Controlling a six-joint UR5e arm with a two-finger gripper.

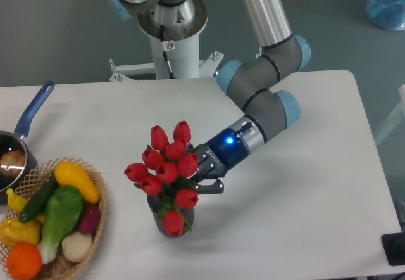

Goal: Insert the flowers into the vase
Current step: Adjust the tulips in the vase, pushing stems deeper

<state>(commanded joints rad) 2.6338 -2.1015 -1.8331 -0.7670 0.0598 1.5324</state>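
The flowers (166, 166), a bunch of red tulip buds with green leaves, stand with their stems down in the vase (169, 220). The vase is a small dark grey ribbed cylinder near the table's front middle, and one bud hangs over its front. My gripper (201, 175) is right beside the bunch on its right, at bud and leaf height. Its lower finger (210, 187) shows splayed out from the gripper's axis, and the other finger is hidden behind the buds. The jaws look open, with the flowers resting in the vase.
A wicker basket (95, 220) of vegetables and fruit sits at the front left. A blue-handled pot (28, 118) is at the left edge. The arm's base (172, 33) stands at the table's back. A blue object (387, 4) is at the top right.
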